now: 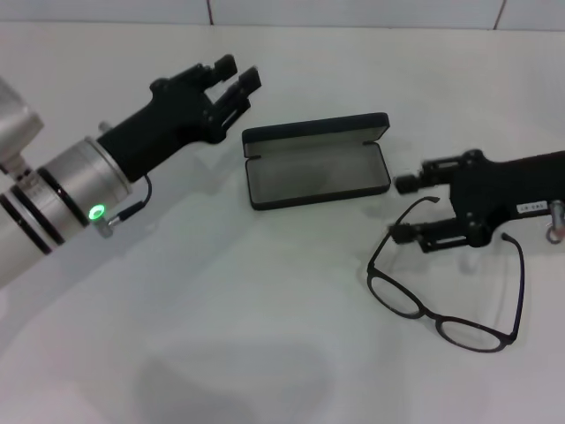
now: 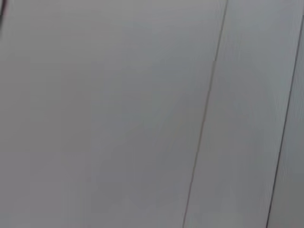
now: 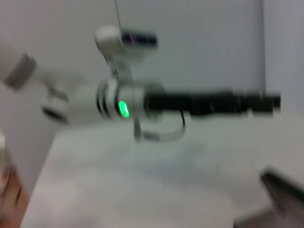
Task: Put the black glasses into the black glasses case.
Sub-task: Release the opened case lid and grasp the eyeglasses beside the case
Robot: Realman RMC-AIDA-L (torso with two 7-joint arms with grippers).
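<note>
The thin black-framed glasses (image 1: 446, 305) with two rounded clear lenses are lying on the white table (image 1: 265, 353), temples unfolded, near the right of the matte black rectangular glasses case (image 1: 316, 161), which is lying open with its grey lining exposed. The right gripper (image 1: 409, 210) is held well above the glasses, its fingers (image 1: 408, 185) spread apart; nothing is gripped yet, as far as can be judged. The left gripper (image 1: 237, 78) is held above the table just left of the case, its fingers parted and empty.

For the step in hand, the grasp is best taken on the frame near a hinge or the bridge rather than on a slim temple tip, which would probably flex and swing. The fingers should be closed gently, and the glasses lifted level. A clear path to the open tray should be kept, and the raised lid edge avoided.

Counted: one pair of glasses, one case, two grippers. In the right wrist view, the left arm (image 3: 142, 102) and part of the open case are recognised.
</note>
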